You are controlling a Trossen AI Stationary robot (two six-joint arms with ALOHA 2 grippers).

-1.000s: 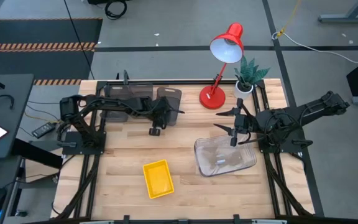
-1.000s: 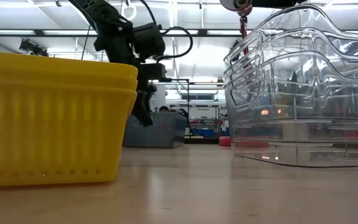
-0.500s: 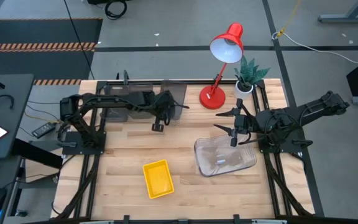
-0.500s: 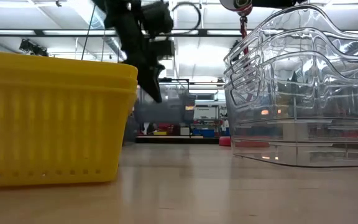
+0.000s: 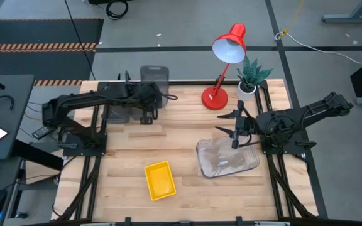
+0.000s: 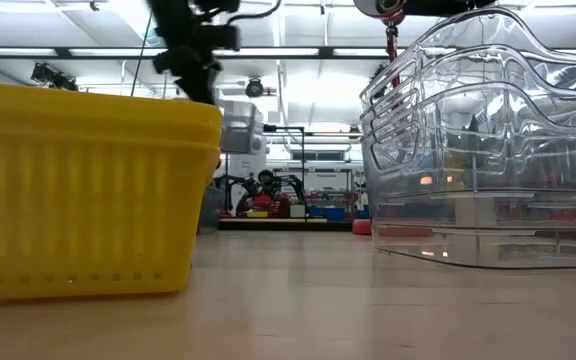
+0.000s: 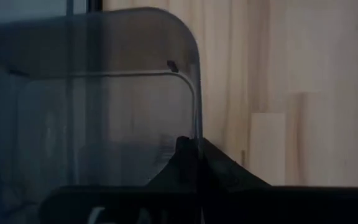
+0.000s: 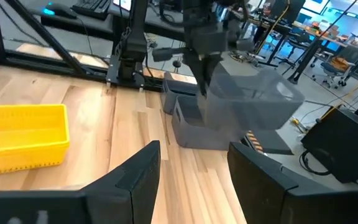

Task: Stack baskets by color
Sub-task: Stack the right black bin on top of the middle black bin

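My left gripper (image 5: 152, 95) is shut on a smoky grey basket (image 5: 154, 78) and holds it in the air at the far left of the table. More grey baskets (image 5: 115, 105) rest on their bases beneath the left arm. A yellow basket (image 5: 158, 180) sits near the front edge. The clear baskets (image 5: 227, 158) sit nested at the right. My right gripper (image 5: 231, 129) hangs open just beyond the clear baskets' far edge, with nothing between its fingers. My left gripper pinches one side wall of the grey basket at its rim (image 7: 196, 127), one finger (image 7: 182, 158) inside the basket and the other outside. The fingers come from above, slanting down. The basket (image 8: 247, 99) juts out from the fingers, lifted clear of the table and of the grey baskets (image 8: 188, 127) below.
A red desk lamp (image 5: 226, 59) and a small potted plant (image 5: 251, 78) stand at the far right. Bare wood lies open in the middle of the table (image 5: 181, 135) and at the near left. Black frame rails run along both side edges.
My left gripper has risen and gone toward the table's left and far edges, carrying the grey basket. The basket, which stood on the table beside the other grey ones, is now lifted clear and hangs well above them.
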